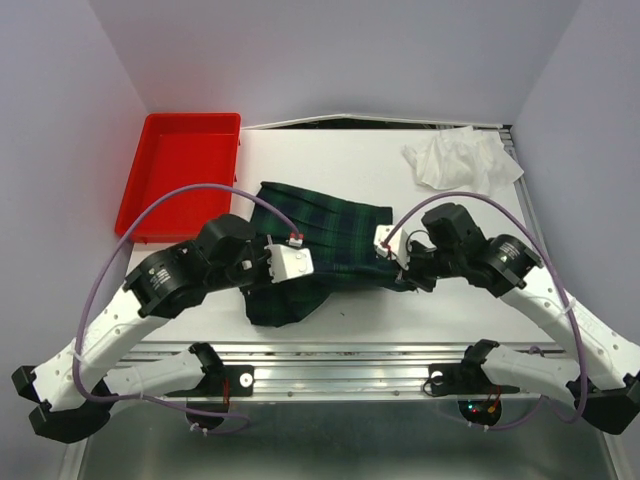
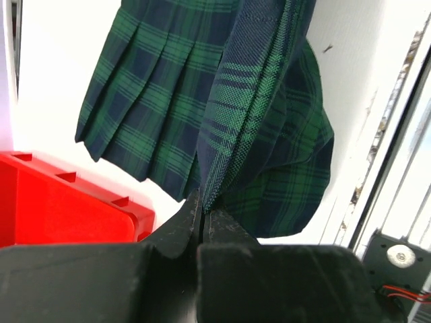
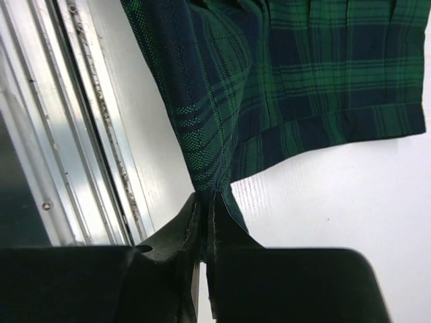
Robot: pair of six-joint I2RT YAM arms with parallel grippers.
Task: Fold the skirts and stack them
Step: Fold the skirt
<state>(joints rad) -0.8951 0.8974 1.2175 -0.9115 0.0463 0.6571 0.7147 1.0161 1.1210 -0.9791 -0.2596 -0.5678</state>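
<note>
Tartan skirt (image 1: 330, 225) at centre of table (image 1: 340, 155), spanning gap between both arms. Left gripper (image 2: 201, 205): jaws closed, pinching fold of skirt edge right at tips. Right gripper (image 3: 206, 200): jaws closed likewise on skirt's opposite edge. White garment (image 1: 462, 160) crumpled at far right corner, well apart from skirt; red tray (image 1: 180, 170) at far left. In top view we cannot make out either pair of fingertips, hidden under wrist housings; arms cover parts of skirt's left and right sides

Top view looks down from behind; both wrist views, close-up, share its tartan skirt (image 1: 330, 232).
</note>
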